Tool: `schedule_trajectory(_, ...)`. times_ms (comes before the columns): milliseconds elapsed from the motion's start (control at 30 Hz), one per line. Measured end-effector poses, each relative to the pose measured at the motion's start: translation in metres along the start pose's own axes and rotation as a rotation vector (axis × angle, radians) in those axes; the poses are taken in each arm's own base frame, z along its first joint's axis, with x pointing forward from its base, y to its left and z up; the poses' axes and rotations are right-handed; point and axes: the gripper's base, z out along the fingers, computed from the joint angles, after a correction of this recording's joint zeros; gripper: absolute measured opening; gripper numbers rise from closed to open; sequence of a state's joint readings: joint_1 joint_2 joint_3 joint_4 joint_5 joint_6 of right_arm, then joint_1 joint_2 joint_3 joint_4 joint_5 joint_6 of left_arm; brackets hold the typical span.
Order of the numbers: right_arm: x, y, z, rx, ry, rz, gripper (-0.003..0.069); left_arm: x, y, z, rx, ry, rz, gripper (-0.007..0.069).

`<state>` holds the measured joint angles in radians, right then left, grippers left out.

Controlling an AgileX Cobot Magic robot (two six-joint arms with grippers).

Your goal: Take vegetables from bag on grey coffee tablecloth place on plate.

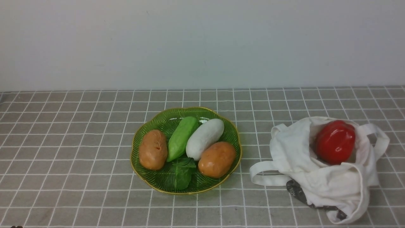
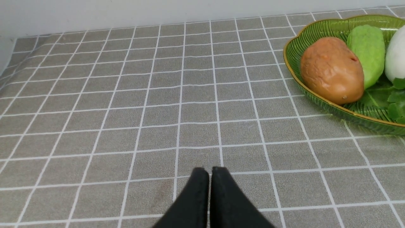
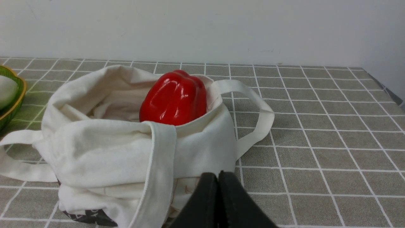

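The green plate (image 1: 152, 122) sits mid-table on the grey tablecloth (image 1: 63, 133). It holds two orange-brown potatoes (image 1: 153, 149) (image 1: 217, 159), a green vegetable (image 1: 182, 136), a white one (image 1: 204, 138) and a leafy green (image 1: 183, 169). The white bag (image 1: 319, 177) lies open at the right with the red bell pepper (image 1: 335, 141) in its mouth. Neither gripper shows in the front view. My left gripper (image 2: 210, 171) is shut and empty above the cloth, apart from the plate (image 2: 292, 68). My right gripper (image 3: 218, 175) is shut and empty just before the bag (image 3: 104, 152), the pepper (image 3: 174, 98) beyond it.
A pale wall (image 1: 202, 44) runs along the table's far edge. One bag handle (image 1: 264, 175) lies on the cloth toward the plate, the other (image 1: 379, 137) loops out to the right. In the right wrist view the cloth's edge (image 3: 390, 93) drops off at the far corner.
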<state>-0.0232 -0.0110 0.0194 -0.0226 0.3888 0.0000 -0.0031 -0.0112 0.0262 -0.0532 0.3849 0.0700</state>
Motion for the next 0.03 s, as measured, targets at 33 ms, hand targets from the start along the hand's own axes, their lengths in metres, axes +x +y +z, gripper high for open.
schedule_trajectory(33,0.0,0.0,0.0,0.0,0.0,0.0,-0.0015,0.0,0.0,0.0,0.0,0.0,0.0,-0.0005)
